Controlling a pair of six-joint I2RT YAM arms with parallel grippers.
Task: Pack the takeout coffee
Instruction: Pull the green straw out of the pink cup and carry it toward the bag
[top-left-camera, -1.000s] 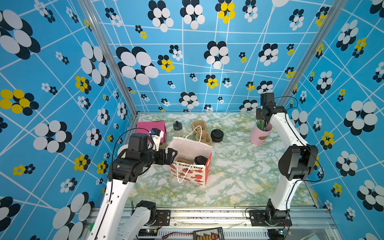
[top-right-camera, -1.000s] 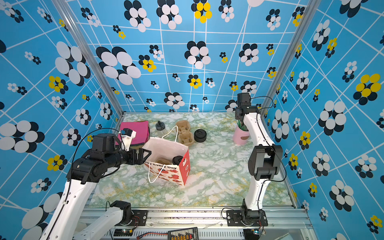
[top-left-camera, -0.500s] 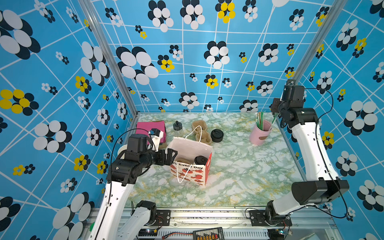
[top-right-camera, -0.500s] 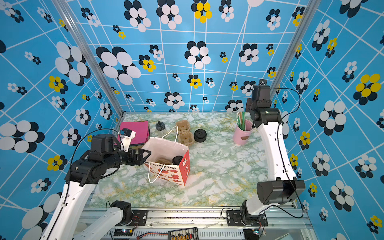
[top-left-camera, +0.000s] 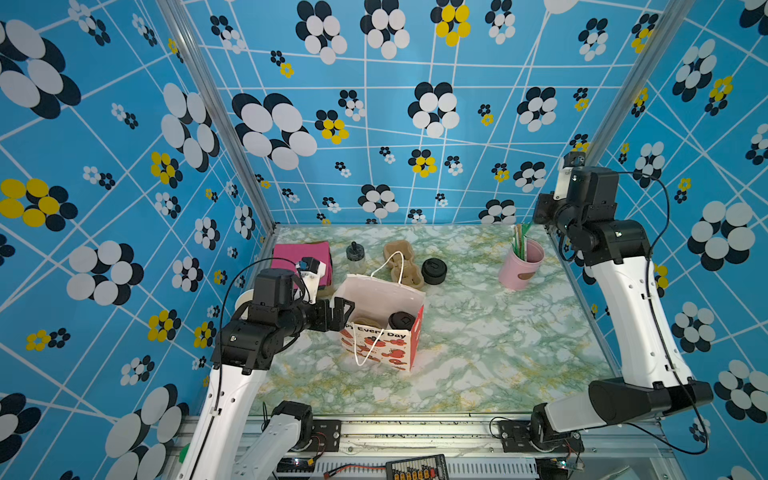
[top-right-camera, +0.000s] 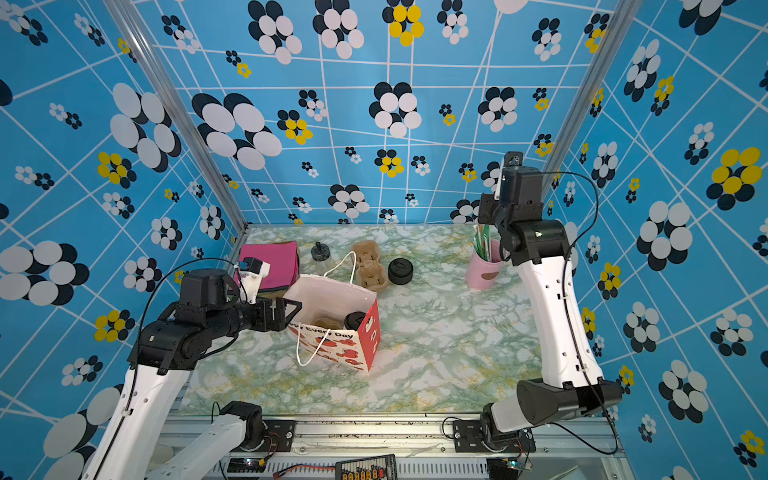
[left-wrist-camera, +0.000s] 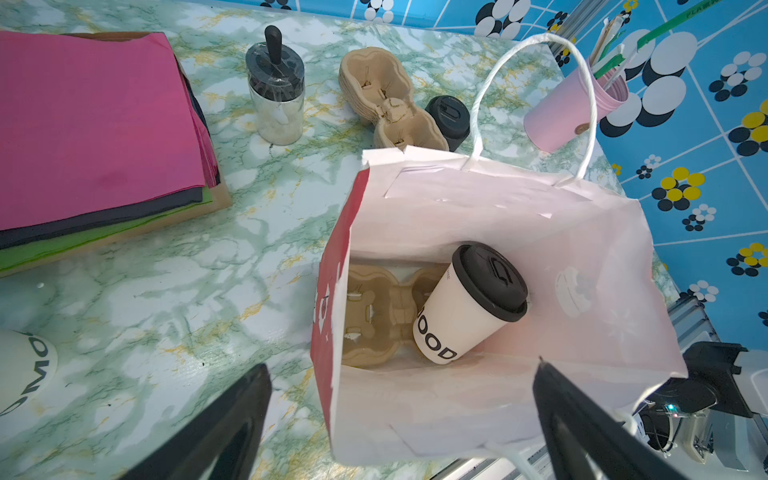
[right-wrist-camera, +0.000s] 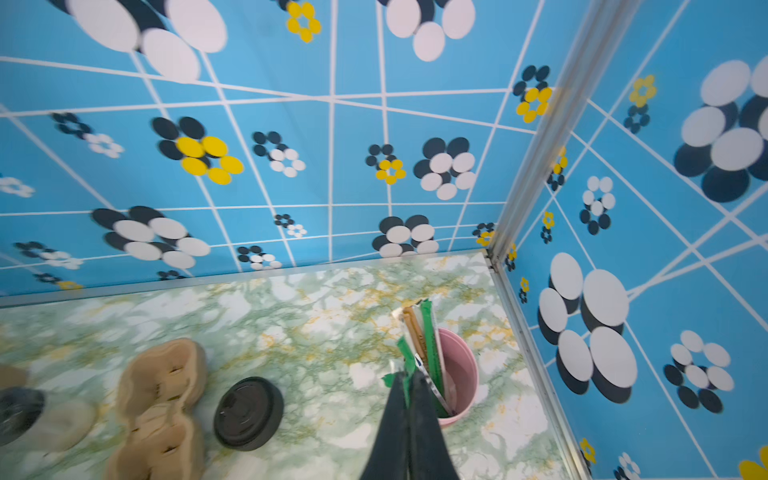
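Moved: right gripper (right-wrist-camera: 409, 376) has swung up off the pink cup (top-left-camera: 519, 270); closed, hold on a straw (right-wrist-camera: 432, 345) unclear. The takeout coffee (left-wrist-camera: 469, 303) leans in the carrier tray (left-wrist-camera: 374, 311) inside the paper bag (left-wrist-camera: 457, 199), at the 3 o'clock end. At the bag's 9 o'clock, left gripper (left-wrist-camera: 400, 368) spread wide.

Along the surface's (top-left-camera: 478, 332) far edge: pink napkin stack (top-left-camera: 301, 254), shaker jar (top-left-camera: 355, 258), cardboard carriers (top-left-camera: 394, 249), black lids (top-left-camera: 434, 271), pink cup (top-left-camera: 521, 270) of wrapped sticks (top-left-camera: 519, 245).
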